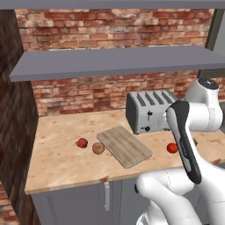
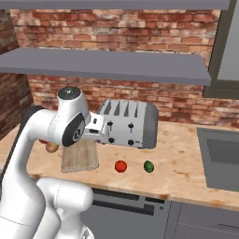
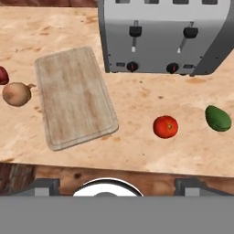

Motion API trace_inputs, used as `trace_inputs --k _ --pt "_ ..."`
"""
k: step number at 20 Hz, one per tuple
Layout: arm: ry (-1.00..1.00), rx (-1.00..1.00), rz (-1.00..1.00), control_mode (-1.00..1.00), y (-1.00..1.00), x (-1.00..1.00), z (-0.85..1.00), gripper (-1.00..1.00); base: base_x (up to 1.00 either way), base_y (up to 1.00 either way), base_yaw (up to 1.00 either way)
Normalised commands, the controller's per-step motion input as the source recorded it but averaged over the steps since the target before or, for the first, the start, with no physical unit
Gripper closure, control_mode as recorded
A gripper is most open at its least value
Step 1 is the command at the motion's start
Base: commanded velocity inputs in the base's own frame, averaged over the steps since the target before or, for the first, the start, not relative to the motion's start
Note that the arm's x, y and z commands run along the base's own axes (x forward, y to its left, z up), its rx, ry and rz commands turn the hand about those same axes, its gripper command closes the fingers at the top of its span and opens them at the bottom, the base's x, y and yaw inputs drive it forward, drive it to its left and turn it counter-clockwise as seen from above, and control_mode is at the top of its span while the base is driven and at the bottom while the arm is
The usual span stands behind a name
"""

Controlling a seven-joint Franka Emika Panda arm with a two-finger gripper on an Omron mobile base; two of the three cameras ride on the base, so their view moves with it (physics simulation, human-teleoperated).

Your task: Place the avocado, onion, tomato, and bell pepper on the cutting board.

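Observation:
The cutting board (image 3: 75,98) lies bare on the counter, left of the toaster; it also shows as the cutting board (image 1: 124,145) and the cutting board (image 2: 80,156). Left of it sit the onion (image 3: 17,94) and the bell pepper (image 3: 2,75), the latter cut by the frame edge. The tomato (image 3: 165,126) and the avocado (image 3: 218,118) rest on the counter to the board's right, in front of the toaster. My gripper (image 3: 118,186) hangs above the counter's front edge, open, with nothing between its fingertips (image 3: 45,185).
A silver four-slot toaster (image 3: 167,36) stands behind the tomato and avocado, close to the board's far right corner. A grey shelf (image 1: 114,61) runs above the counter. A dark recessed basin (image 2: 219,156) lies at the far right.

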Motion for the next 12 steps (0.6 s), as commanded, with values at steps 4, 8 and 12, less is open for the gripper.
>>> trace_inputs --k 4,8,12 --pt "0.07 -0.03 0.00 -1.00 -0.23 0.16 -0.06 -1.00 0.00 0.00 0.00" --pt "0.06 0.00 0.00 -1.00 -0.07 0.34 -0.02 -1.00 0.00 0.00 0.00" --pt "0.06 0.00 0.00 -1.00 -0.03 0.45 -0.04 -1.00 0.00 0.00 0.00"
